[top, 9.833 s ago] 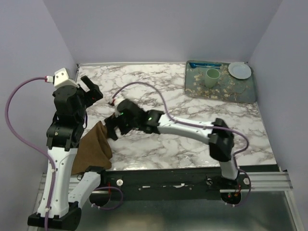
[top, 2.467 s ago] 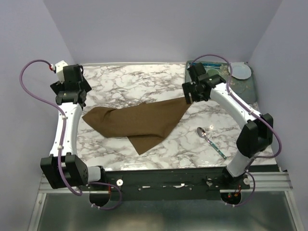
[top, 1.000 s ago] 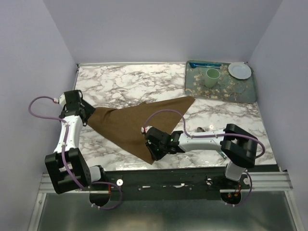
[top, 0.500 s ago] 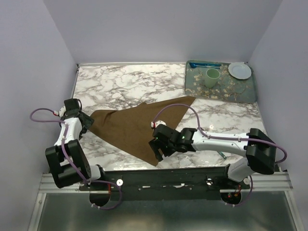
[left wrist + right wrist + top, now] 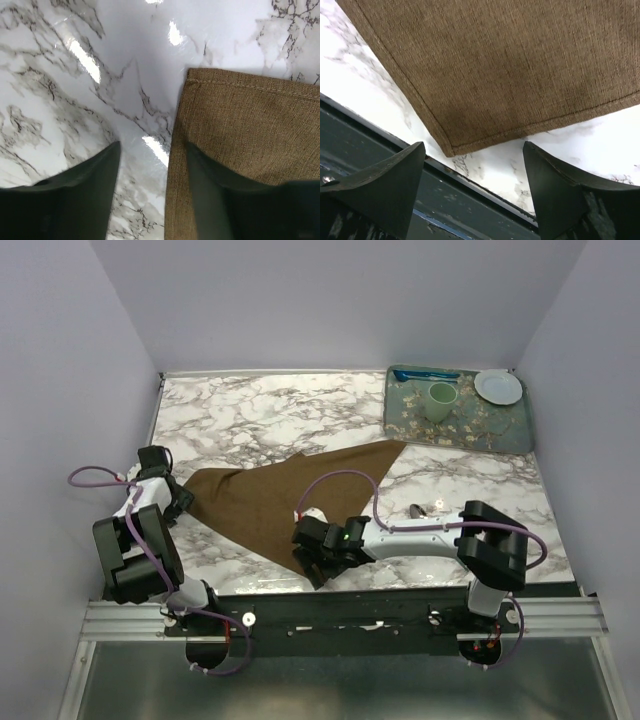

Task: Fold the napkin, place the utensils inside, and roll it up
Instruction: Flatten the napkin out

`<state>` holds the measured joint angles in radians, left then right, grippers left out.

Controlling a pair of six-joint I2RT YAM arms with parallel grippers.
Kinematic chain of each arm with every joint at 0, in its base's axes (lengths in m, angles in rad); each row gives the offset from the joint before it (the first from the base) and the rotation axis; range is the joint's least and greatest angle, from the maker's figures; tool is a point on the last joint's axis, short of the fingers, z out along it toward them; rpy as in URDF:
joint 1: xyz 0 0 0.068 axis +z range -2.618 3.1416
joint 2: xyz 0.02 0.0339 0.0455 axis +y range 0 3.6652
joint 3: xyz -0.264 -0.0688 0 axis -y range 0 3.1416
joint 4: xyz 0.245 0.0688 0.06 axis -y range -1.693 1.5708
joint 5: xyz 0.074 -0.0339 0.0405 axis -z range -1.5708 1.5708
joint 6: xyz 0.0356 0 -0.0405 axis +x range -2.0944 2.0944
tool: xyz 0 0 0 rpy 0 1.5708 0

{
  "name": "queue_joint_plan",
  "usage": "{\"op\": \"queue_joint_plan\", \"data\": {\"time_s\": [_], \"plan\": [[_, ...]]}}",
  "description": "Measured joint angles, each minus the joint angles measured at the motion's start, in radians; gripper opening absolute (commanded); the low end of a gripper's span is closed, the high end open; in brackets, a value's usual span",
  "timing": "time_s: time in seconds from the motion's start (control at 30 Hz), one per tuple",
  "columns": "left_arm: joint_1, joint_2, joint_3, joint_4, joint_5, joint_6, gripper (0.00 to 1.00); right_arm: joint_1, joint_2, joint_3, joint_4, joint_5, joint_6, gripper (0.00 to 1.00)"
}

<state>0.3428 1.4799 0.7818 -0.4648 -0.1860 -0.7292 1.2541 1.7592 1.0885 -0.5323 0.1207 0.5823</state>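
Napkin [image 5: 290,502]: plain brown cloth triangle, flat on marble tabletop [image 5: 260,410].
Hidden: silver spoon [image 5: 417,510], its teal handle behind right arm [image 5: 420,535].
Left fingers [image 5: 75,200]: apart, empty, astride left corner.
Right fingers [image 5: 380,185]: wide, empty, over near corner.

- The napkin [image 5: 270,505] is a plain brown woven cloth with a stitched hem. It lies flat on the marble table [image 5: 260,410] in a roughly triangular outline.
- Its long edge runs from a left corner [image 5: 190,72] to a point at the far right. Its third corner [image 5: 448,151] stops just short of the table's near edge.
- The spoon [image 5: 417,509] lies on the table to the right of the napkin, apart from it. Only its shiny silver bowl shows; the handle is hidden.
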Motion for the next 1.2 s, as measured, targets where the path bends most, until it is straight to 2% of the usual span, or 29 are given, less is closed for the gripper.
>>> {"op": "queue_joint_plan", "data": {"time_s": [0.03,0.13,0.27,0.3,0.33,0.47,0.67,0.7,0.73,0.77,0.83,1.0,1.2], "plan": [[0.000,0.002,0.000,0.006,-0.002,-0.003,0.36,0.001,0.006,0.006,-0.003,0.000,0.003,0.82],[0.000,0.004,-0.001,0.019,-0.005,-0.006,0.22,0.003,0.026,0.029,-0.013,0.008,0.020,0.74],[0.000,0.005,-0.008,0.046,-0.001,-0.016,0.11,0.013,0.056,0.061,-0.048,0.044,0.042,0.38],[0.000,0.005,-0.011,0.055,0.003,-0.017,0.09,0.015,0.062,0.068,-0.055,0.055,0.051,0.36],[0.000,0.004,-0.013,0.061,0.009,-0.015,0.02,0.016,0.063,0.069,-0.058,0.068,0.058,0.32],[0.000,-0.010,-0.015,0.079,0.042,-0.013,0.00,0.026,0.061,0.069,-0.058,0.092,0.080,0.01],[0.000,-0.125,-0.008,0.119,0.091,-0.011,0.00,0.029,0.042,0.075,-0.079,0.133,0.061,0.01],[0.000,-0.137,-0.006,0.124,0.096,-0.011,0.06,0.029,0.037,0.085,-0.096,0.142,0.054,0.01],[0.000,-0.154,0.002,0.127,0.104,-0.008,0.35,0.029,0.035,0.094,-0.105,0.149,0.051,0.01],[0.000,-0.163,0.013,0.126,0.110,-0.004,0.45,0.027,0.029,0.108,-0.114,0.156,0.042,0.01],[-0.005,-0.163,0.040,0.114,0.113,-0.002,0.49,0.021,0.009,0.133,-0.124,0.163,0.027,0.01],[-0.023,-0.157,0.044,0.063,0.091,0.022,0.49,0.010,-0.057,0.176,-0.119,0.171,0.011,0.01],[-0.041,-0.087,0.037,0.021,0.048,0.050,0.54,0.007,-0.068,0.169,-0.103,0.169,-0.001,0.01]]}}
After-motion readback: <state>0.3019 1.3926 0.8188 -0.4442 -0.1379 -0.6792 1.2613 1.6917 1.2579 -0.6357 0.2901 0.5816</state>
